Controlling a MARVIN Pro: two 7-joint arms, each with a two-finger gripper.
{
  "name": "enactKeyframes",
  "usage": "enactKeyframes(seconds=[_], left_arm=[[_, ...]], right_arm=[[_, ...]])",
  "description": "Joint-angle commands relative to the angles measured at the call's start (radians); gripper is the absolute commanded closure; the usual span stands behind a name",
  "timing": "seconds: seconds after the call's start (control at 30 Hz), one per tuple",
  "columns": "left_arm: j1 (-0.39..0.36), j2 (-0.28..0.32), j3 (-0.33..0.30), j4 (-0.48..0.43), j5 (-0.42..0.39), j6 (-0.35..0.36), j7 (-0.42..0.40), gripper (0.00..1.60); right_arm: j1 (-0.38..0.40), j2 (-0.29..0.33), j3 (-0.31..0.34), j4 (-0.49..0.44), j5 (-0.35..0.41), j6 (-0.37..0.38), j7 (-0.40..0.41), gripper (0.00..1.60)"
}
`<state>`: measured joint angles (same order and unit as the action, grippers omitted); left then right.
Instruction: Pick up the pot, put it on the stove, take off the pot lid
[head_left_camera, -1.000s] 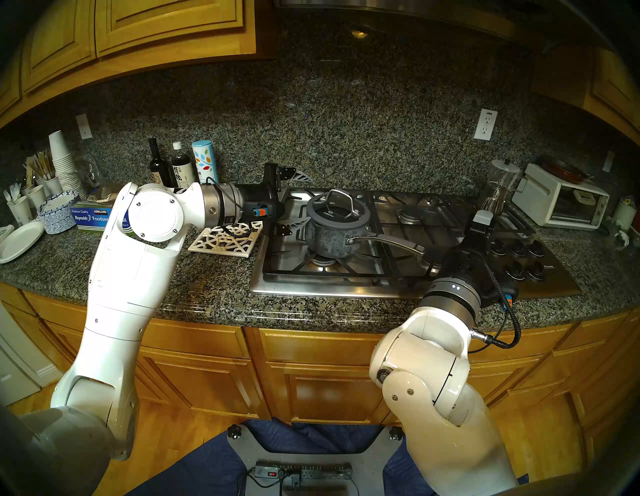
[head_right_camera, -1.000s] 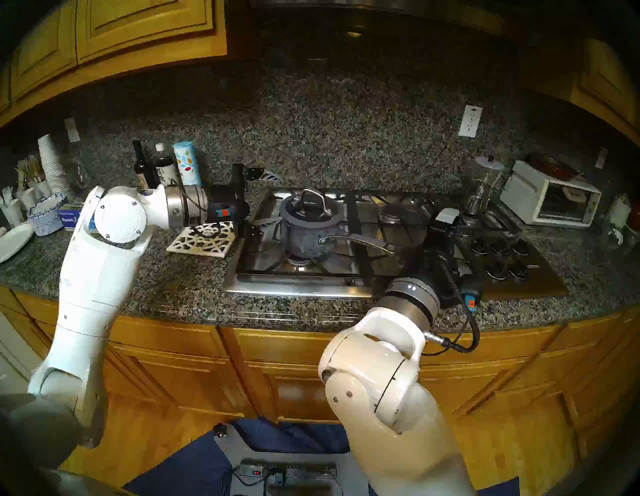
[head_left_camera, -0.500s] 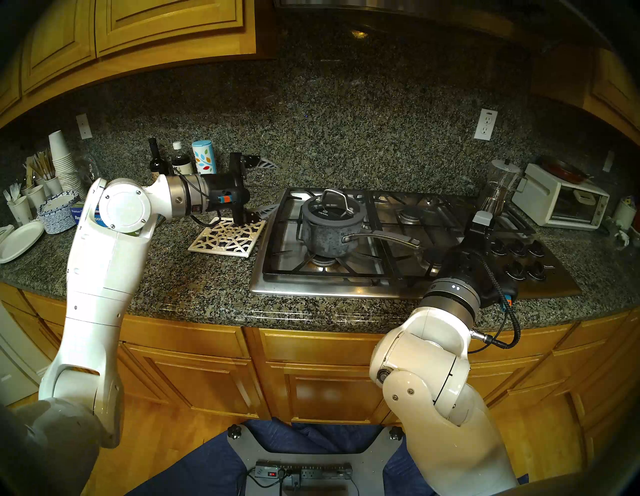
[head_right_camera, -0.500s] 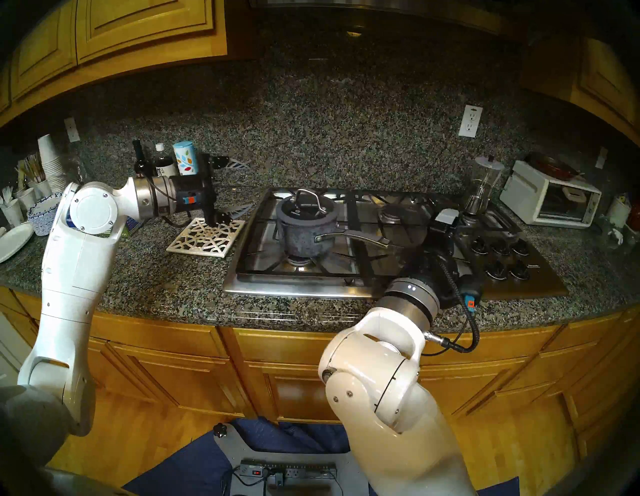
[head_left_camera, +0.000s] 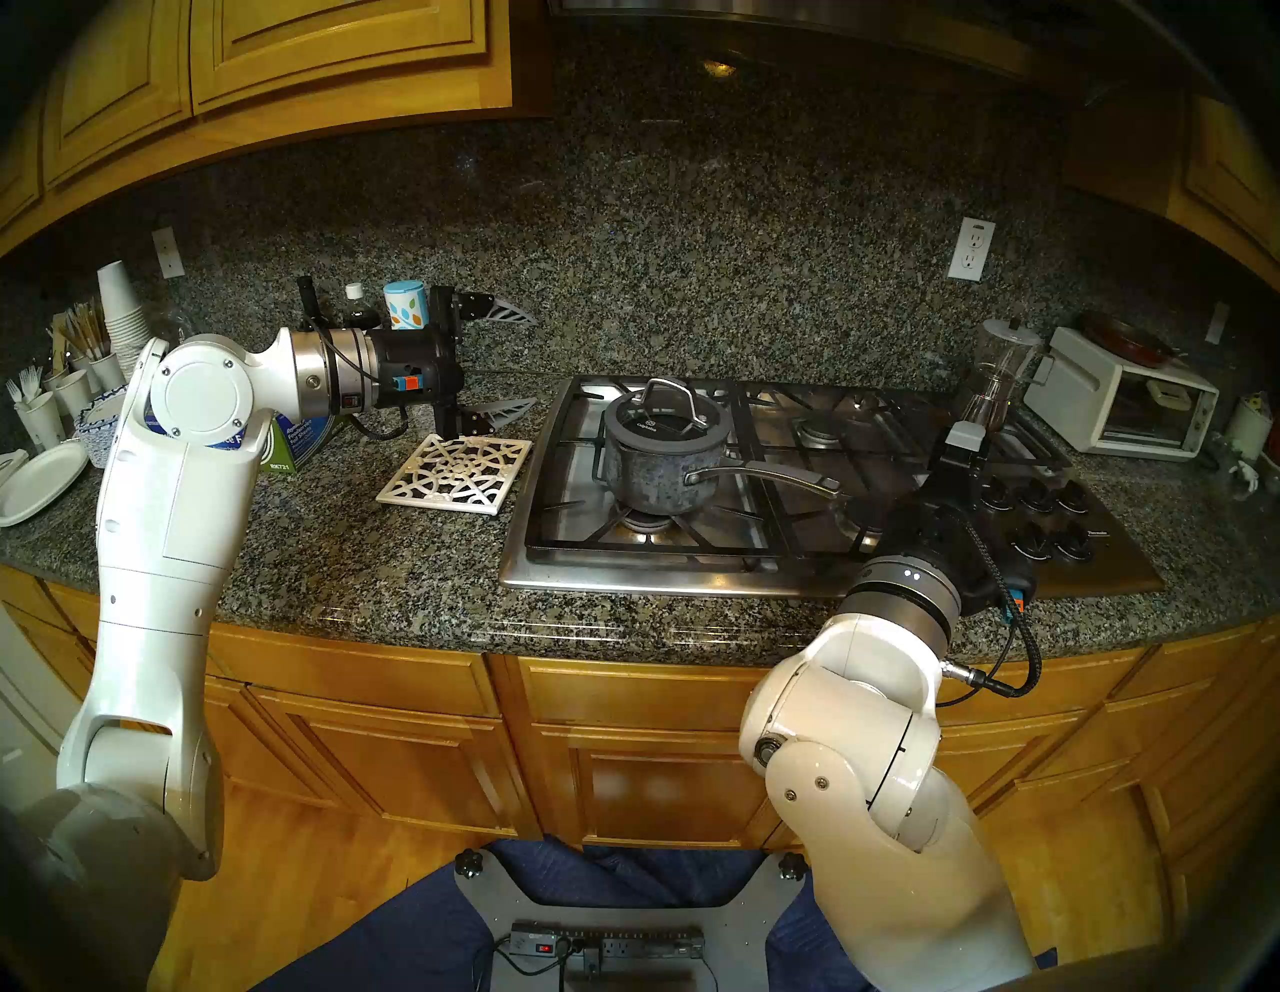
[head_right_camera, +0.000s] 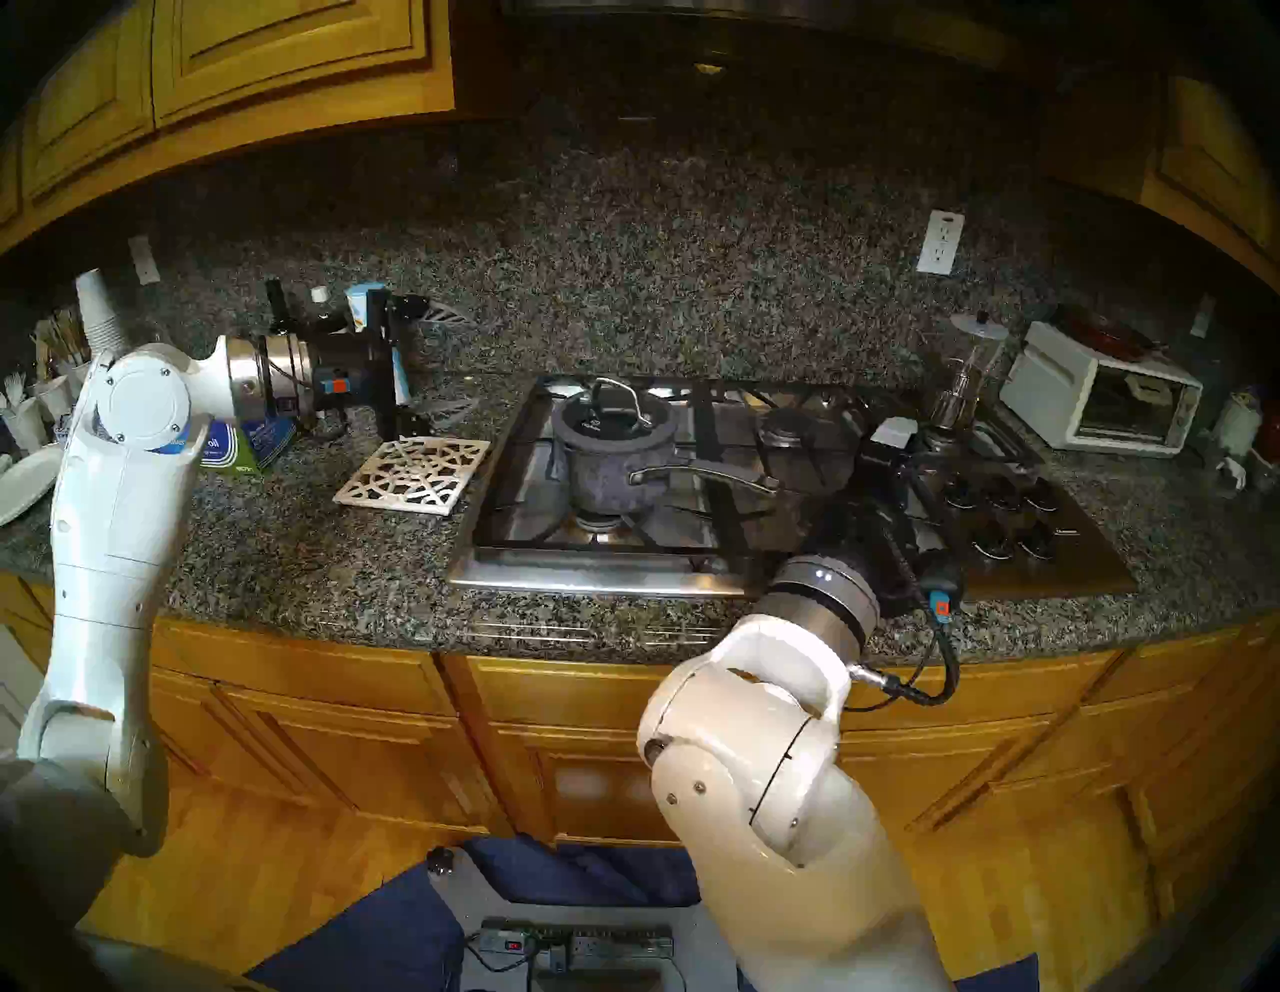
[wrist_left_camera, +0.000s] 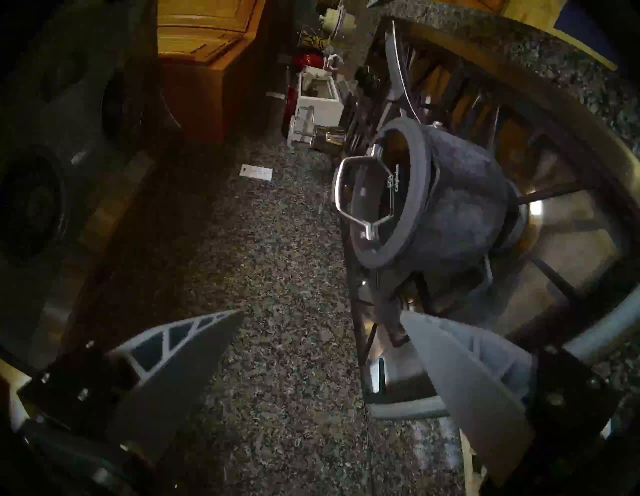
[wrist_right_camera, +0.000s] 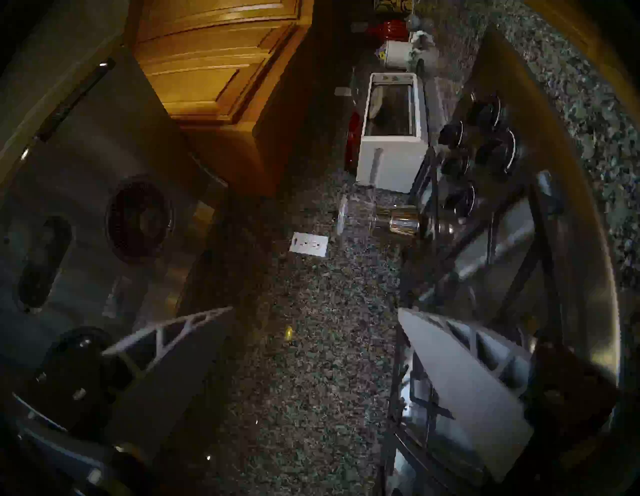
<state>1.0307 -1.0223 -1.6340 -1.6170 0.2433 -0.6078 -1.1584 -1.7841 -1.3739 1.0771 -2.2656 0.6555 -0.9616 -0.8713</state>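
Note:
The dark grey mottled pot (head_left_camera: 654, 478) stands on the front left burner of the steel stove (head_left_camera: 589, 576), with its long handle (head_left_camera: 769, 476) pointing right. The glass pot lid (head_left_camera: 661, 419) with its silver loop sits on the pot. My left gripper (head_left_camera: 516, 361) hovers open and empty over the counter, left of the stove and apart from the pot. The left wrist view shows the pot (wrist_left_camera: 460, 211) and lid (wrist_left_camera: 381, 194) ahead of the spread left gripper (wrist_left_camera: 322, 311). My right gripper (wrist_right_camera: 315, 311) is open and empty, just right of the handle's end.
A white lattice trivet (head_left_camera: 457, 474) lies beside the stove's left edge. Bottles (head_left_camera: 360, 312), a foil box (head_left_camera: 298, 443), paper cups and plates (head_left_camera: 41, 478) crowd the left counter. A glass jug (head_left_camera: 997, 374) and white toaster oven (head_left_camera: 1122, 409) stand at the right. Black knobs (head_left_camera: 1039, 512) sit beside my right wrist.
My left gripper has drawn back leftward and a little up from beside the pot to over the counter. The pot, its lid and the right arm have stayed where they were.

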Motion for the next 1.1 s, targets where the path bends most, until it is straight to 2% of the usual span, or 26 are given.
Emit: enactKeyframes(seconds=[0.0, 0.77, 1.07], left_arm=[[-0.052, 0.006, -0.018, -0.003, -0.051, -0.001, -0.006, 0.00], [-0.064, 0.010, -0.016, 0.013, -0.090, -0.008, -0.040, 0.00], [-0.094, -0.013, 0.018, 0.015, -0.091, -0.010, -0.041, 0.00]], right_arm=[[0.016, 0.000, -0.002, -0.025, -0.022, 0.002, -0.085, 0.00], [0.016, 0.000, -0.004, -0.026, -0.028, 0.002, -0.091, 0.00], [0.016, 0.000, -0.003, -0.025, -0.026, 0.002, -0.087, 0.00]])
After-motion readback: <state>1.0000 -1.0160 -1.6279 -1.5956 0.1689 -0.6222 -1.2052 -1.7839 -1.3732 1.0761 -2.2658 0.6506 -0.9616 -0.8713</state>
